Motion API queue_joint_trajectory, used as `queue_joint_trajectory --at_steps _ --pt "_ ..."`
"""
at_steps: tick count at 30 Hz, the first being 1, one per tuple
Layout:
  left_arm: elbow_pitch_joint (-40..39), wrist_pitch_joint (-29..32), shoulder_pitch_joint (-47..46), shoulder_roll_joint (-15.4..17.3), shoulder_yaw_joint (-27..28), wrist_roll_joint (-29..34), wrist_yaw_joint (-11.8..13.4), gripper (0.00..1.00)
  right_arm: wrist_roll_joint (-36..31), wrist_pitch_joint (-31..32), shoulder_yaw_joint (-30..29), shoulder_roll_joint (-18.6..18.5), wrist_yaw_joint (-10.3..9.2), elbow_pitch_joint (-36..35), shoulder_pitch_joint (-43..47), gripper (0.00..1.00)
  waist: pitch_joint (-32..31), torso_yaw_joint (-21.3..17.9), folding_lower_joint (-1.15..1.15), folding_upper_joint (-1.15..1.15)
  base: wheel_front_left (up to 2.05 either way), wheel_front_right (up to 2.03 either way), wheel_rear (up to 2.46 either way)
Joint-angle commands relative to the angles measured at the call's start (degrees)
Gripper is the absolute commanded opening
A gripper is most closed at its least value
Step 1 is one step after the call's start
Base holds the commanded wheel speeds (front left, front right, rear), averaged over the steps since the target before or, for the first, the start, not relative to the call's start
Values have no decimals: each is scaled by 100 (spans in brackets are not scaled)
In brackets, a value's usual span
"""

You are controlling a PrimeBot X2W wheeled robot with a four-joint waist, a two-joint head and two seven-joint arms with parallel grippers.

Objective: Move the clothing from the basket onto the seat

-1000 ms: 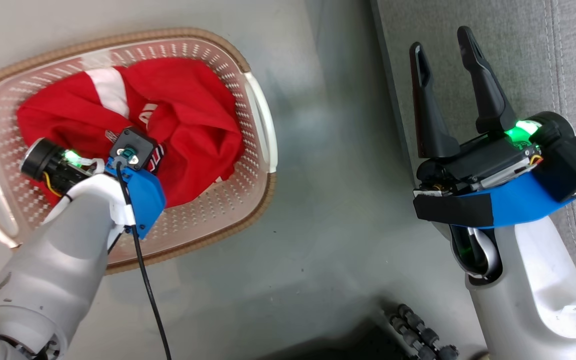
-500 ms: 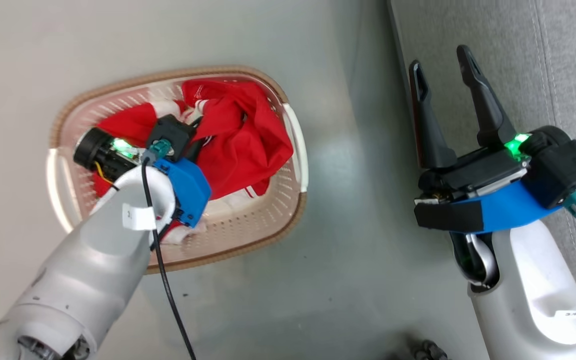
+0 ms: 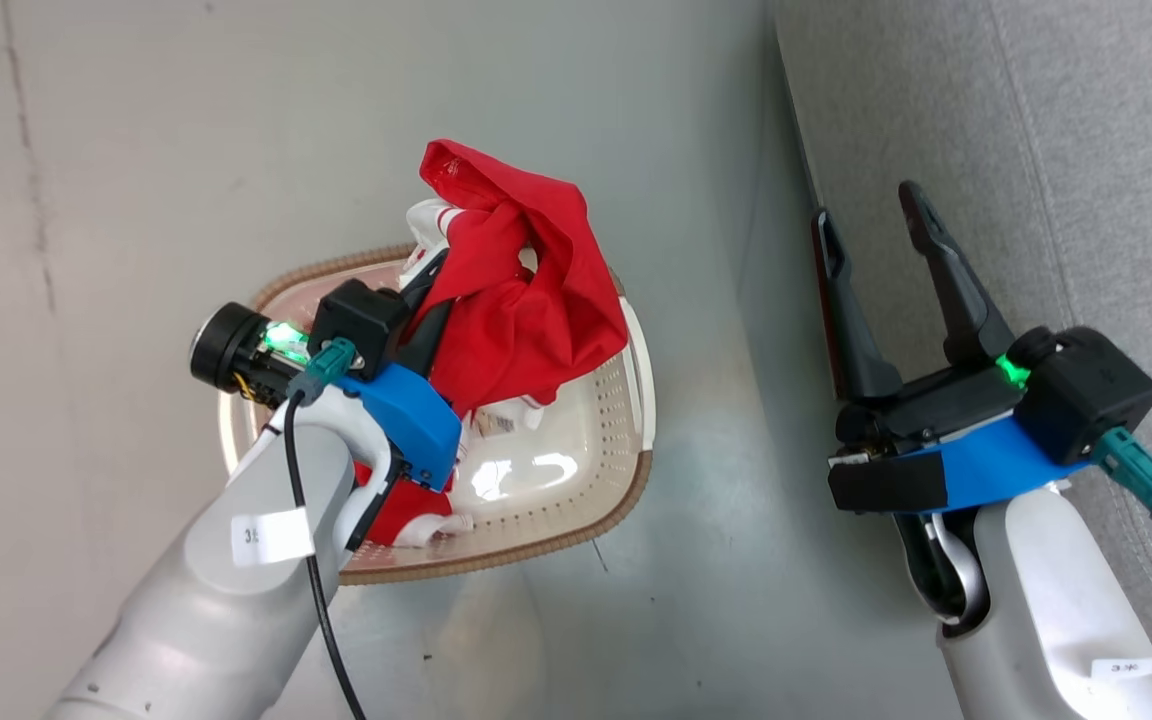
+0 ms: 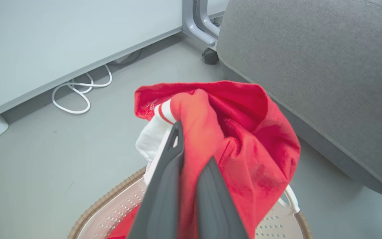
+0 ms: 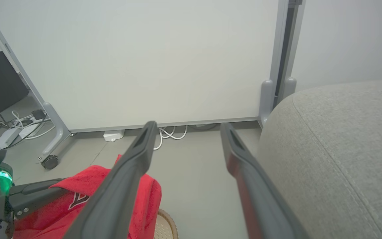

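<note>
Pinching clothing (image 3: 526, 300) above the basket (image 3: 576, 530), left claw (image 4: 194, 147) is clamped tight; right claw (image 3: 866, 205) gapes empty near seat (image 3: 1036, 150).

Clothing (image 3: 526, 310) partly in, partly above the basket (image 3: 591, 430); seat (image 3: 1036, 150) to its right

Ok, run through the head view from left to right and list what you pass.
left gripper, shut on the clothing → clothing, hanging above the basket → floor → right gripper, open → seat
</note>
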Motion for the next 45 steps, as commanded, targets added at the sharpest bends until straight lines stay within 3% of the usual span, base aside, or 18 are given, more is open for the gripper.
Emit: queue_joint_trajectory --at_steps 1,11,20,32,45 --pt "-103 -27 99 -7 105 77 27 0 -12 -22 -11 -23 3 17 90 100 -248 111 1 0 0 0 0" --pt "-1018 -28 695 -159 1041 740 -21 0 6 -22 -64 -23 3 168 484 100 -1095 309 1 0 0 0 0" --pt "-1484 -27 920 -329 1362 1183 -143 0 86 -22 -120 -23 3 299 886 100 -1801 456 1 0 0 0 0" --pt "-1722 -27 757 -583 1251 1425 -288 0 178 -22 -253 -23 3 353 1351 100 -2351 558 1 0 0 0 0" --pt "-1649 -27 709 -642 1072 1419 -338 0 235 -22 -283 -23 3 333 1459 100 -2459 532 1 0 0 0 0"
